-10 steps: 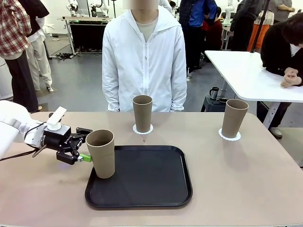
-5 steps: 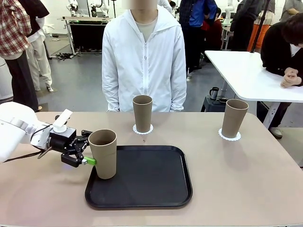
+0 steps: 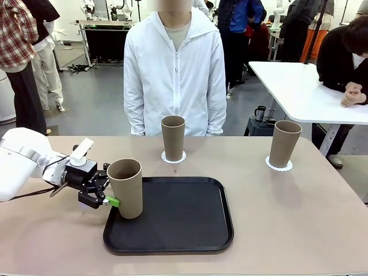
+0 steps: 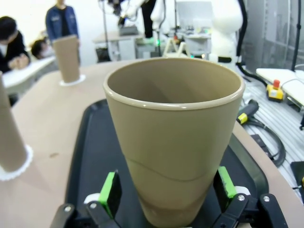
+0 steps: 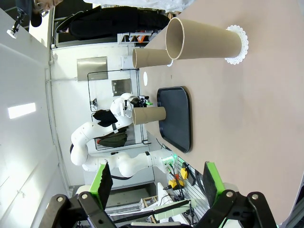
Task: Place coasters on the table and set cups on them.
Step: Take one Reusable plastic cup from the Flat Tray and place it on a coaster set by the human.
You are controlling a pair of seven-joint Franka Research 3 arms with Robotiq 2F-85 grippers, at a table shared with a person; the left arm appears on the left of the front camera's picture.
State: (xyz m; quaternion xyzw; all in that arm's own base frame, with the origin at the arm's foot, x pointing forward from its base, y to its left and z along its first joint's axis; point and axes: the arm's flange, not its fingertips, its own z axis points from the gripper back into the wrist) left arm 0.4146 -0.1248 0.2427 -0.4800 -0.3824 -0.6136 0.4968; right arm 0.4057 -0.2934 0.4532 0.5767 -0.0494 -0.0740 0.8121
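Straddling the lower part of a tan cup point(image 4: 173, 142), the left gripper point(image 4: 166, 194) has its jaws spread, the green pads point(image 4: 110, 192) standing just off the cup's walls on either side. That cup stands upright at the left edge of the black tray point(image 3: 172, 215) on the beige table point(image 3: 299, 213). Beyond the tray, a second cup point(image 3: 172, 138) sits on a lacy coaster point(image 3: 173, 157) before the person in white, and a third cup point(image 3: 284, 144) on its coaster point(image 3: 279, 165) far right. The right gripper point(image 5: 156, 183) hangs unclenched, holding nothing.
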